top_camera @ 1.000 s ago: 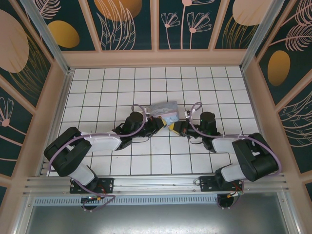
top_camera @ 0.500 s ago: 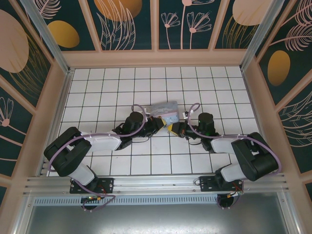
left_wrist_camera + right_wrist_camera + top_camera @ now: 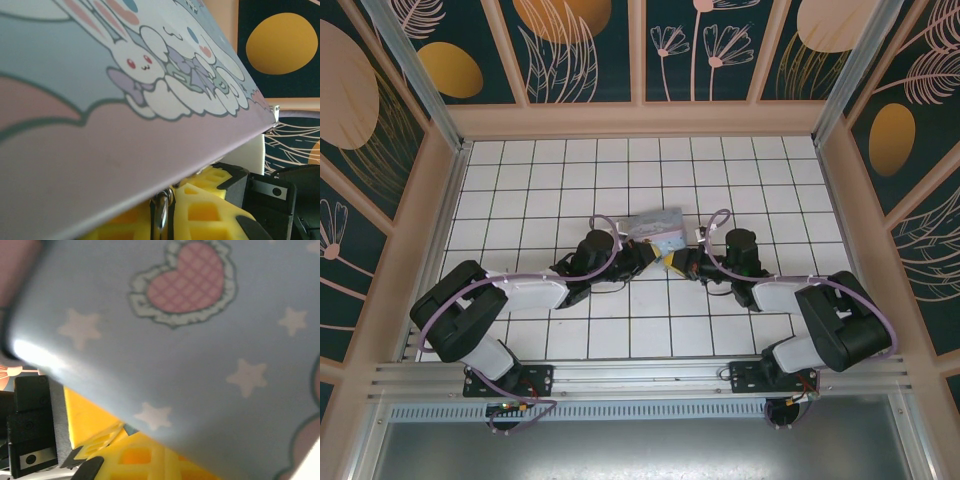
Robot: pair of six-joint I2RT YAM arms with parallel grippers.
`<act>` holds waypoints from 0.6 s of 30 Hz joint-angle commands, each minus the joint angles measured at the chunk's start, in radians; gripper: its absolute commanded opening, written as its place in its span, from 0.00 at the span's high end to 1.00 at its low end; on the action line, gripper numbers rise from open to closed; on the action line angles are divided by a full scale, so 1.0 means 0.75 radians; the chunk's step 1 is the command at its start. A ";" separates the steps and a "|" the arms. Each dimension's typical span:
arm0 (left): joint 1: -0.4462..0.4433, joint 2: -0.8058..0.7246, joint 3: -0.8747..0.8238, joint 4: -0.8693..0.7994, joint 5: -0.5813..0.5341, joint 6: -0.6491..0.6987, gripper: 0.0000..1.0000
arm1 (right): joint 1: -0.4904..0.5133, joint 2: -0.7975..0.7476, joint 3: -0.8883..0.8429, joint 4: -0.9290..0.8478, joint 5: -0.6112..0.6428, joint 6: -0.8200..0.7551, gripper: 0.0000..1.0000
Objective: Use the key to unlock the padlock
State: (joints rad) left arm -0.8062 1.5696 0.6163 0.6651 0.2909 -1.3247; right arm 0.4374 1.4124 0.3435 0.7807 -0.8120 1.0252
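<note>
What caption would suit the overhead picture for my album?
Two black robot arms, left gripper and right gripper nearly touching, beside a cartoon-printed tin on a white tiled table.

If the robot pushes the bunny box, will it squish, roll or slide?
The bunny box probably stays stiff: its edge looks straight and crisp in the left wrist view. Its flat sides make rolling unlikely. A bright shine on it in the right wrist view hints it is smooth, so it may slide easily on the tiled table.
</note>
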 commanded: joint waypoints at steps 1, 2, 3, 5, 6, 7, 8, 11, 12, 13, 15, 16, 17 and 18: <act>-0.005 -0.060 -0.003 0.081 0.005 0.041 1.00 | -0.008 -0.031 0.035 -0.011 0.001 -0.035 1.00; -0.007 -0.058 -0.003 0.081 0.005 0.042 1.00 | -0.008 -0.032 0.035 -0.012 0.001 -0.033 1.00; -0.006 -0.057 -0.003 0.081 0.005 0.040 1.00 | -0.008 -0.037 0.035 -0.013 -0.002 -0.033 1.00; -0.005 -0.057 -0.003 0.082 0.005 0.042 1.00 | -0.008 -0.047 0.034 -0.024 -0.001 -0.035 1.00; -0.007 -0.058 -0.004 0.084 0.007 0.041 1.00 | -0.008 -0.052 0.033 -0.025 -0.001 -0.034 1.00; -0.006 -0.056 -0.003 0.085 0.007 0.038 1.00 | -0.008 -0.058 0.033 -0.026 -0.003 -0.033 1.00; -0.007 -0.057 -0.004 0.084 0.007 0.039 1.00 | -0.008 -0.062 0.031 -0.025 -0.003 -0.030 1.00; -0.007 -0.058 -0.002 0.083 0.007 0.039 1.00 | -0.005 -0.071 0.031 -0.027 -0.005 -0.026 1.00; -0.006 -0.058 -0.002 0.082 0.007 0.040 1.00 | -0.003 -0.073 0.032 -0.026 -0.005 -0.027 1.00; -0.007 -0.057 -0.002 0.084 0.007 0.040 1.00 | 0.002 -0.073 0.033 -0.025 -0.006 -0.025 1.00; -0.006 -0.057 0.001 0.083 0.004 0.039 1.00 | 0.009 -0.075 0.035 -0.026 -0.006 -0.022 1.00; -0.007 -0.055 0.002 0.085 0.005 0.039 1.00 | 0.015 -0.075 0.037 -0.025 -0.004 -0.020 1.00; -0.006 -0.058 0.002 0.083 0.005 0.039 1.00 | 0.021 -0.075 0.037 -0.025 -0.003 -0.018 1.00; -0.007 -0.056 0.005 0.082 0.005 0.039 1.00 | 0.027 -0.076 0.037 -0.025 -0.002 -0.019 1.00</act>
State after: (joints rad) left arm -0.8062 1.5593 0.6132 0.6670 0.2909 -1.3247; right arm 0.4416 1.3808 0.3470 0.7429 -0.8104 1.0260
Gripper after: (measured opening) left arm 0.136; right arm 0.050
